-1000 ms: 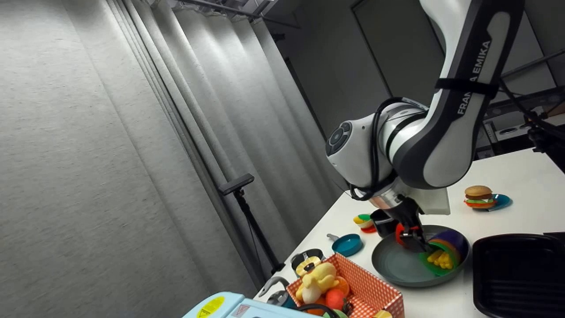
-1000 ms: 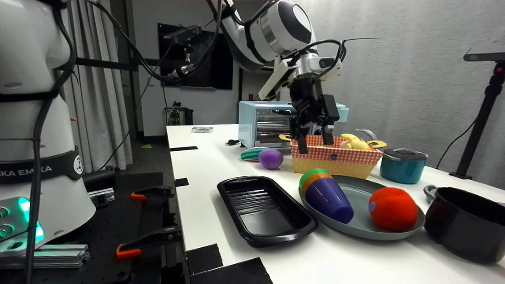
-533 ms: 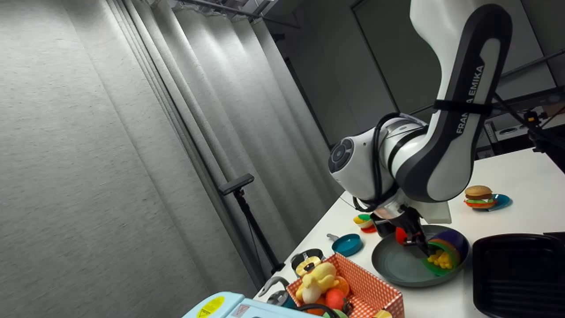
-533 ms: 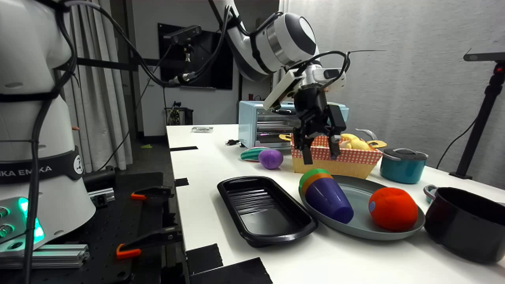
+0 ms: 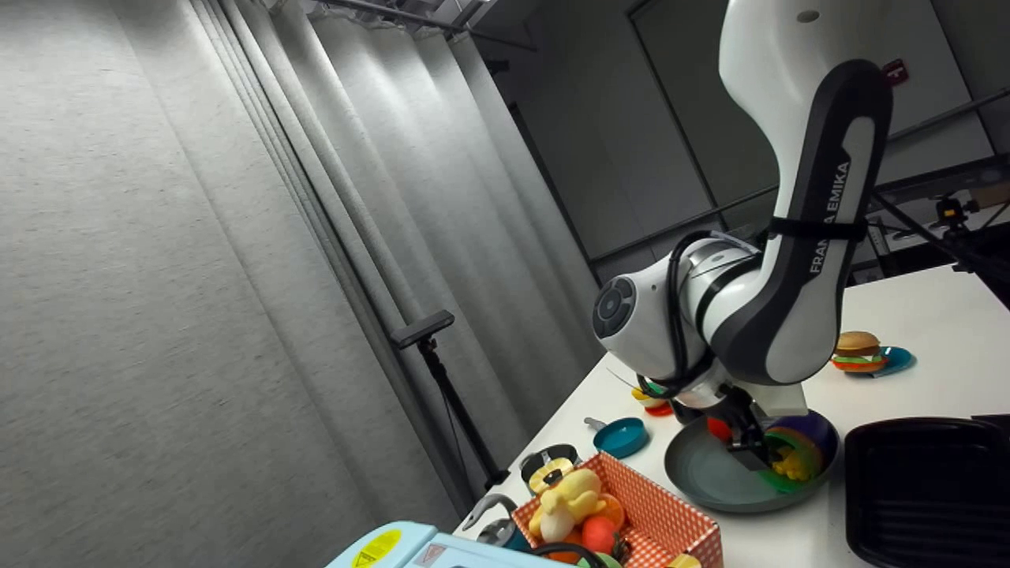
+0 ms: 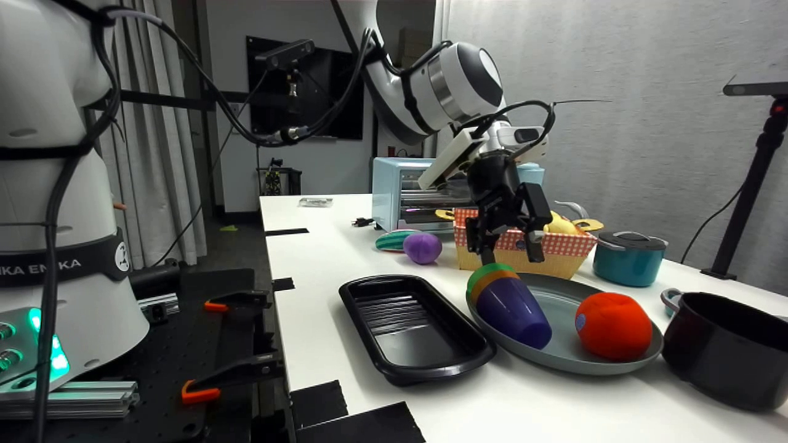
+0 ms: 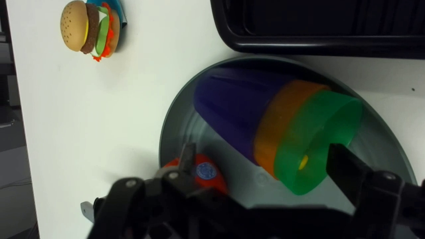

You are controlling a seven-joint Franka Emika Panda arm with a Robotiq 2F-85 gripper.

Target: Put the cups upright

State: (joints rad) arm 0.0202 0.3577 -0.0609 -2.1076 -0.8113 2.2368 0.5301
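A nested stack of cups lies on its side in a grey pan (image 6: 566, 301): purple cup (image 6: 511, 311), orange cup (image 6: 489, 286) and green cup (image 6: 481, 274). In the wrist view the purple cup (image 7: 235, 106), orange cup (image 7: 282, 116) and green cup (image 7: 305, 126) lie slanted, the green mouth toward the lower right. Yellow pieces (image 5: 791, 465) show inside the green mouth. My gripper (image 6: 512, 253) is open and empty, low over the pan by the green mouth. In the wrist view my gripper (image 7: 262, 151) has its fingers wide apart; I see no contact.
A red plush ball (image 6: 612, 326) shares the pan. A black baking tray (image 6: 418, 344) sits against one side, a black pot (image 6: 720, 351) at the other. A checkered basket (image 6: 517, 261), purple toy (image 6: 422, 247) and toaster oven (image 6: 385, 194) stand behind. A toy burger (image 7: 89, 30) lies beyond.
The arm has come down toward the pan and the cups' open end, shifting slightly right in an exterior view. The gripper stays open. The cups have not moved.
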